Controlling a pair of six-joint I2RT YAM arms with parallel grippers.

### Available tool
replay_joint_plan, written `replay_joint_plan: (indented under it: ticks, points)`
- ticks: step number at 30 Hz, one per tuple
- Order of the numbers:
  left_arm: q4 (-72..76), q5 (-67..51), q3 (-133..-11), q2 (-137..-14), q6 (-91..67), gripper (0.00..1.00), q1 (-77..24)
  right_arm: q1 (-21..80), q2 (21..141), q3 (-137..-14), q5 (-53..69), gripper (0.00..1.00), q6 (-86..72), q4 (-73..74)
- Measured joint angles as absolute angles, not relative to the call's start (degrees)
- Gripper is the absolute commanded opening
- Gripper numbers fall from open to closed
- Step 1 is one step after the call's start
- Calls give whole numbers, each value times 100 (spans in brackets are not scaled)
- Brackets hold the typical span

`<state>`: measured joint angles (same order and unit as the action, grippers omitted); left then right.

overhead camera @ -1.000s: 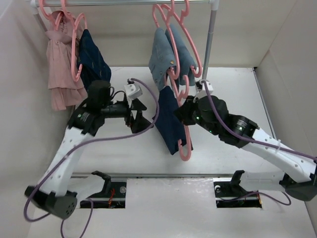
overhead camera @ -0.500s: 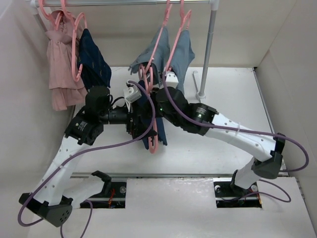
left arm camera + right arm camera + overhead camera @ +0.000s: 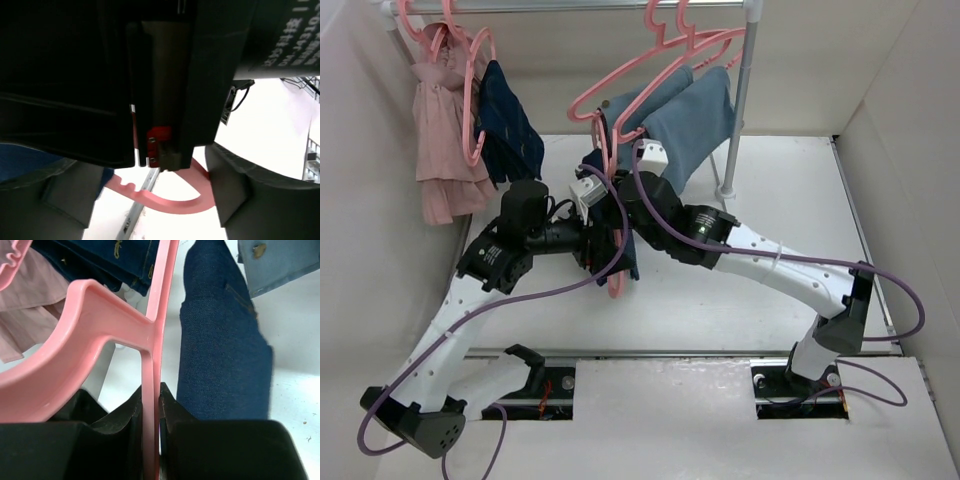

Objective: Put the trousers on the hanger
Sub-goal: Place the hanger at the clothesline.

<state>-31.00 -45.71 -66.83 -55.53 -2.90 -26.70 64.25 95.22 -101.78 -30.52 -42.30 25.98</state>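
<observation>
My right gripper (image 3: 618,212) is shut on the thin bar of the pink hanger (image 3: 150,390), which also shows in the top view (image 3: 616,286). The dark navy trousers (image 3: 225,355) hang on that hanger beside my fingers and show between the two arms in the top view (image 3: 625,255). My left gripper (image 3: 598,246) is open right next to them. In the left wrist view its fingers (image 3: 250,192) stand wide apart, the hanger's curved end (image 3: 172,202) shows between them, and the black body of the right arm fills the upper part.
Light blue jeans (image 3: 690,120) on pink hangers (image 3: 655,55) are swung against the rack pole (image 3: 738,110). A pink dress (image 3: 445,130) and a dark navy speckled garment (image 3: 510,125) hang at the rail's left end. White walls enclose the table.
My right arm has carried the hanger and trousers left, up against the left gripper. The light blue jeans on the rail have turned and spread to the right. The left arm has barely shifted.
</observation>
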Motion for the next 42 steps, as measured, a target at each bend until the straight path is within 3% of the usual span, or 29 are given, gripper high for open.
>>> replay_joint_plan:
  ticks: [1,2,6,7,9,19,20,21,22,25,29,42]
  points:
    - [-3092,-4560,-6630,-5542,-338,67,-2681,6423,9557,-10178,-3065,0,-4246,2574]
    - [-3094,-4552,-6569,-5531,-397,54,-2689,6420,9590,-10178,-3074,0,-4252,2569]
    - [-3103,-4637,-6412,-5500,-670,27,-2707,6414,9706,-10173,-3133,0,-4362,2530]
    - [-3127,-4619,-6396,-5494,-746,13,-2703,6412,9721,-10147,-3159,0,-4392,2495]
    - [-3350,-4460,-6353,-5472,-1048,0,-2635,6410,9703,-10066,-3260,0,-4480,2473]
    - [-3972,-3846,-6368,-5273,-805,0,-2571,6420,9616,-9627,-2971,0,-4652,1929]
    - [-4047,-3833,-6368,-5201,-777,0,-2539,6423,9601,-9585,-2840,16,-4652,1844]
    - [-4121,-3830,-6368,-5124,-766,0,-2502,6423,9594,-9568,-2781,17,-4644,1828]
    - [-4180,-3833,-6368,-5039,-775,0,-2453,6423,9590,-9559,-2659,35,-4615,1776]
    - [-4370,-3916,-6361,-4654,-891,0,-2187,6427,9550,-9520,-2355,60,-4473,1575]
    - [-4375,-4136,-6333,-4276,-1090,0,-1848,6427,9292,-9240,-2152,76,-4340,1326]
    - [-3618,-4338,-6176,-4204,-2010,0,-1402,6427,7695,-8123,-2095,81,-3726,1380]
